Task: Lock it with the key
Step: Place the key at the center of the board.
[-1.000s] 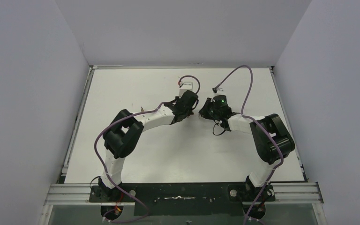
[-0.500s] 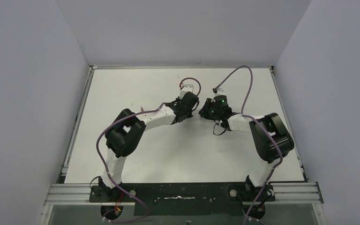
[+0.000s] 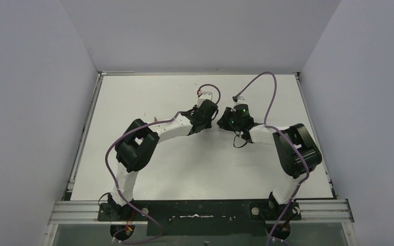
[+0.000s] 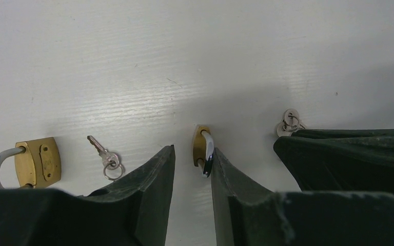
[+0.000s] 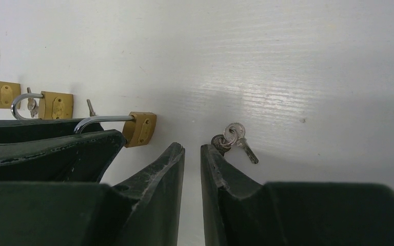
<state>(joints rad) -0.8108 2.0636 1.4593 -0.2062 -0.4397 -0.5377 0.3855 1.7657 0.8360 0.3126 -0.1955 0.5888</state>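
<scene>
- Left gripper [image 4: 193, 154]: jaws spread, clamping nothing. The padlock [image 4: 200, 143] stands on edge at 12 o'clock of the fingertips. Its shackle [image 4: 208, 154] touches one finger and the other finger is apart from it.
- Right gripper [image 5: 192, 147]: jaws parted by a narrow slit, nothing between them. The key bunch [image 5: 232, 134] lies flat on the table [image 3: 133, 97] at 1 o'clock of the fingertips, its ring touching one finger's outer edge.
- Risk 1: the padlock is balanced on a narrow edge. An off-centre closure would probably topple or skid it, turning the keyhole away.
- Risk 2: the key bunch lies flat. A closure could catch the ring rather than a key, leaving the blade dangling and impossible to align.
- Risk 3: both grippers work close together, so a converging approach may make the fingers collide.
- Risk 4: a spare padlock [image 4: 38, 161] and loose key [image 4: 104, 154] lie at 9 o'clock of the left gripper and could be targeted by mistake.
</scene>
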